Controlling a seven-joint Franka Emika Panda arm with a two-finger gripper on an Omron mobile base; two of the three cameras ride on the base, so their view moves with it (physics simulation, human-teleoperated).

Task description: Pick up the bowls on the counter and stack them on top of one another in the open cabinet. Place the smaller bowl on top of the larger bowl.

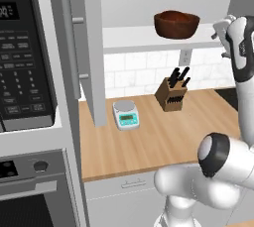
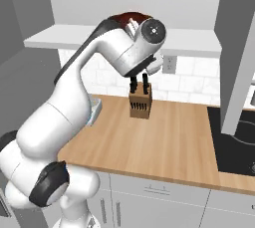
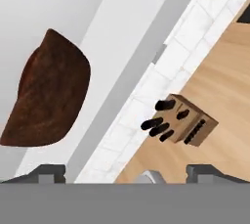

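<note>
Across the lower half of the left base view the tan tabletop [image 1: 163,137] spreads out, with a white tile backsplash [image 1: 134,72] behind it. At the left edge of that frame a black microwave [image 1: 22,52] sits above an oven [image 1: 30,191], and beside it the tall grey cabinet door [image 1: 92,47] hangs open, reaching down in front of the tabletop. The cabinet [image 1: 149,37] shelf runs along the upper middle. On that shelf, at upper centre right, sits the dark reddish-brown bowl [image 1: 176,24], upright, with the smaller bowl inside it. Just to its right, at the frame's upper right edge, the hand [image 1: 222,32] is raised to shelf height, near the bowl but apart from it. In the hand view the fingertips [image 3: 49,171] stand wide apart at the bottom, nothing between them, with the bowl at the left. Below the shelf a wooden knife block [image 1: 172,93] stands at the back of the tabletop, and a white kitchen scale [image 1: 126,114] lies left of it, close to the door's foot.
</note>
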